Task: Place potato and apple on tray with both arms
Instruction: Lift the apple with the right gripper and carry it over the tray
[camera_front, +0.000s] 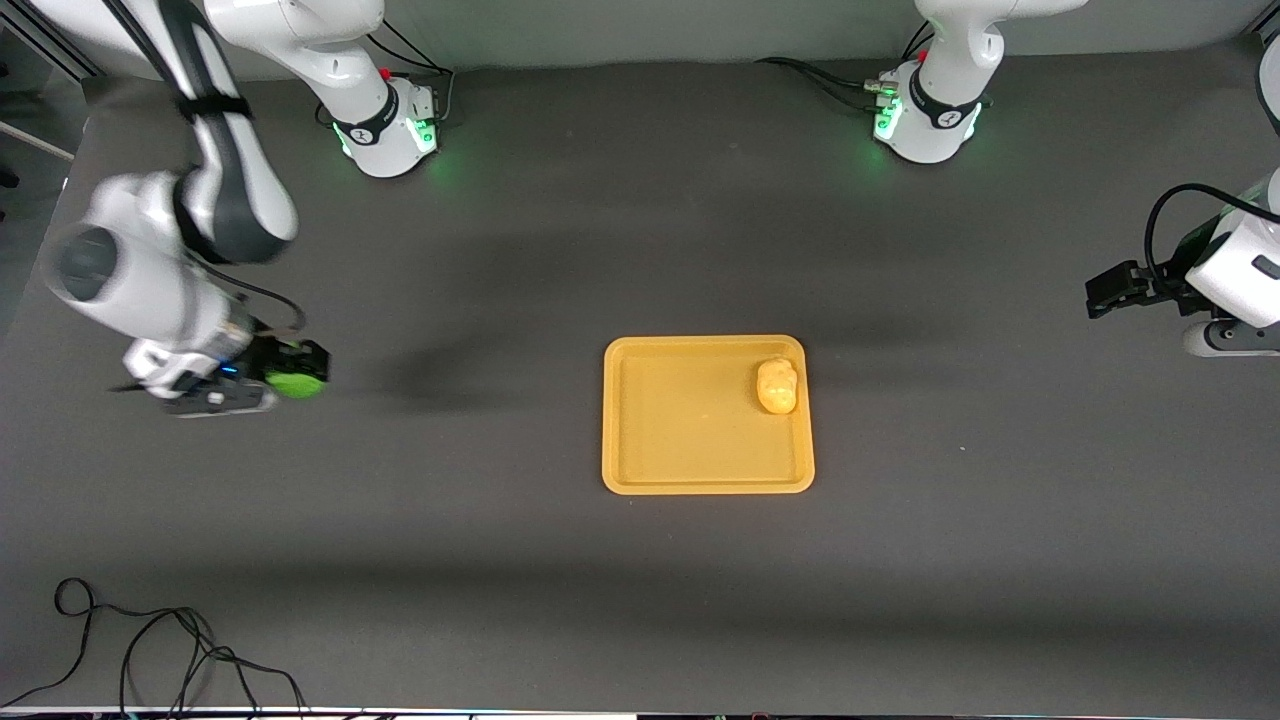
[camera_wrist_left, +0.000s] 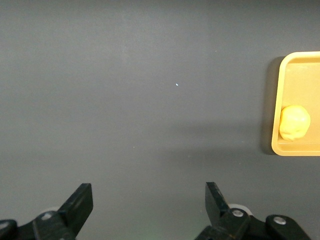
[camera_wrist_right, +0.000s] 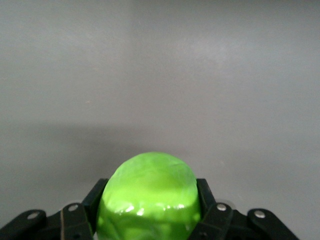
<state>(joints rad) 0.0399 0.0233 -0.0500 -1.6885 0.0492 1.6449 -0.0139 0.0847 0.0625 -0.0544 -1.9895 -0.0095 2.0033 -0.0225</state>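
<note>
The orange-yellow tray (camera_front: 690, 470) lies at the middle of the table. The yellow potato (camera_front: 777, 385) lies in the tray's corner toward the left arm's end. Both show in the left wrist view, tray (camera_wrist_left: 276, 100) and potato (camera_wrist_left: 294, 123). My right gripper (camera_front: 300, 372) is shut on the green apple (camera_front: 297, 383) over the table toward the right arm's end, well away from the tray. The apple (camera_wrist_right: 147, 197) fills the space between the jaws in the right wrist view. My left gripper (camera_front: 1100, 295) is open and empty over the table at the left arm's end; its fingertips (camera_wrist_left: 82, 197) stand wide apart.
A black cable (camera_front: 150, 650) lies looped at the table's front edge toward the right arm's end. The two green-lit bases (camera_front: 390, 125) stand along the back edge. Dark bare table surrounds the tray.
</note>
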